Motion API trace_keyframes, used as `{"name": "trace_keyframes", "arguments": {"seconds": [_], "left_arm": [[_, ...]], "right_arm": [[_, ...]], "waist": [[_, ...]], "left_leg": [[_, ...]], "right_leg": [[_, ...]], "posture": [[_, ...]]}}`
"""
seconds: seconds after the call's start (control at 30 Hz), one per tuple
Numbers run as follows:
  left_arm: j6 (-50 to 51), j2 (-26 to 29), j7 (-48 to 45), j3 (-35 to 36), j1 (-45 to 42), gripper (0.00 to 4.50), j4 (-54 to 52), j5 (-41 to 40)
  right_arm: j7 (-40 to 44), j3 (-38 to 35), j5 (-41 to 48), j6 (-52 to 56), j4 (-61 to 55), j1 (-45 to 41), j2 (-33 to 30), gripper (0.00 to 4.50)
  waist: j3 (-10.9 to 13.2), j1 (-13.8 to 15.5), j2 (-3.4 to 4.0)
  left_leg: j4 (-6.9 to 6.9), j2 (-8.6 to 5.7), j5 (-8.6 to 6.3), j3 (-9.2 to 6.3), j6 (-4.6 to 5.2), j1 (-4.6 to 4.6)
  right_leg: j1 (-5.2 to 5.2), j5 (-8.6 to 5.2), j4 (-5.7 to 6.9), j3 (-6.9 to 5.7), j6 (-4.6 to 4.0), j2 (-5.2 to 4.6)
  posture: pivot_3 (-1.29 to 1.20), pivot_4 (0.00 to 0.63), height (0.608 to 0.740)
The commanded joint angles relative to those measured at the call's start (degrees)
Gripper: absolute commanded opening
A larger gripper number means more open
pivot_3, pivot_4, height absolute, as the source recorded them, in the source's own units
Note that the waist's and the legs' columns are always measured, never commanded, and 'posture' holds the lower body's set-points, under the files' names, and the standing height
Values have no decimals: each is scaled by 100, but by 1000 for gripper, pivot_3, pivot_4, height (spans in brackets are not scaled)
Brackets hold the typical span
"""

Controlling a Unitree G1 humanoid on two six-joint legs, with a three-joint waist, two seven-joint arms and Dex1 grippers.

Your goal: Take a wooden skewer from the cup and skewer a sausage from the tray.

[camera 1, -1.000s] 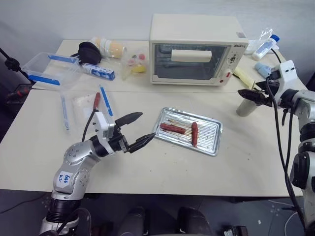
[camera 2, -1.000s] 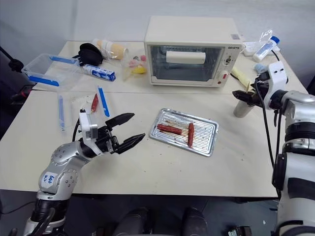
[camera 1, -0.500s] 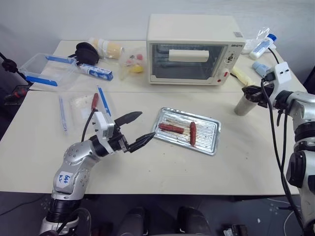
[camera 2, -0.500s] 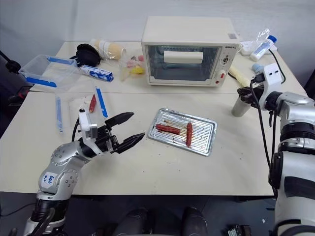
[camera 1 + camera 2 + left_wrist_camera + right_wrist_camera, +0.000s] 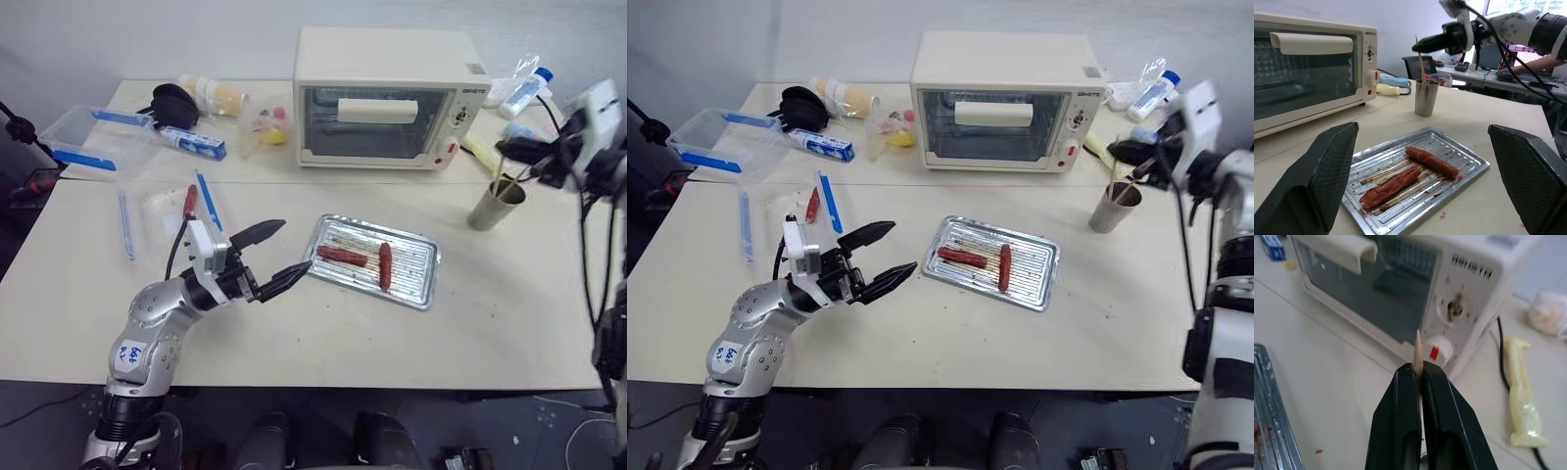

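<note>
My right gripper [image 5: 505, 149] is shut on the wooden skewer [image 5: 1114, 174] and hangs above the grey metal cup [image 5: 495, 204] at the table's right. The thin stick hangs down from the fingers with its lower end still inside the cup [image 5: 1426, 98]. In the right wrist view its pointed tip [image 5: 1417, 345] pokes out between the pressed-together fingers. The ribbed silver tray [image 5: 423, 257] lies mid-table with two reddish-brown sausages, one [image 5: 343, 257] lying across and one [image 5: 385, 266] beside it. My left gripper [image 5: 292, 247] is open, just left of the tray, holding nothing.
A cream toaster oven [image 5: 387, 98] stands behind the tray. A clear plastic box with blue clips [image 5: 98, 137] sits at the back left. A sausage lies in front of that box, and white-and-blue bottles [image 5: 529, 93] stand at the back right.
My right gripper went from open at the cup to shut on the skewer, then rose, drawing the stick upward. The left arm stayed where it was.
</note>
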Motion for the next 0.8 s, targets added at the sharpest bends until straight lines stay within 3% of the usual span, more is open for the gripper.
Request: {"name": "trace_keyframes", "arguments": {"seconds": [0.03, 0.17, 0.23, 0.33, 0.4, 0.63, 0.8], "left_arm": [[-47, -4, -111, 10, -146, 4500, 26, -73], [-153, -88, -195, -56, -317, 4500, 211, -13], [-216, -186, -237, -117, -461, 4500, 344, -5], [-299, -356, -237, -198, -614, 4500, 473, 53], [-571, -583, -124, -261, -751, 4500, 598, 202], [-1517, -1496, 404, -376, -1503, 4500, 1425, 785], [-1889, -1975, 546, -495, -1928, 4500, 1872, 940]], "right_arm": [[21, -392, 502, 683, -932, -93, -274, 11], [-286, -907, 1404, 2019, -1884, 19, -51, 11], [-896, -1580, 2434, 3156, -2621, 198, 517, 11], [-1495, -2114, 3397, 3874, -3587, 689, 1275, 11], [-2382, -2525, 4115, 4270, -4004, 871, 2018, 11], [-4281, -2470, 5693, 4512, -5111, 1467, 3747, 11], [-5149, -2223, 6519, 4356, -5426, 1780, 4201, 11]], "waist": [[0, -4, 0], [0, -15, 0], [0, -19, 0], [-2, -2, -3], [-2, 2, -3], [-2, 128, -3], [-2, 118, -4]], "left_leg": [[0, 0, 0, 0, 0, 0], [2, 1, 0, 2, 0, 2], [1, 3, 0, 1, -1, 2], [1, 5, 1, -8, -2, 2], [2, 2, 1, -7, -2, -1], [28, -10, 7, 2, 7, -61], [28, -12, 9, 6, 11, -62]], "right_leg": [[0, 0, 0, 0, 0, 0], [1, 1, 6, 2, -1, -1], [0, 1, 6, 1, -1, 0], [2, 1, 7, 1, -1, 1], [0, 1, 8, 1, -1, 0], [-66, 3, 41, 6, 2, -5], [-70, 3, 44, 7, 3, -4]], "posture": [[0, 150, 740], [0, 150, 740], [0, 150, 740], [0, 150, 740], [0, 150, 740], [0, 150, 740], [0, 150, 740]]}}
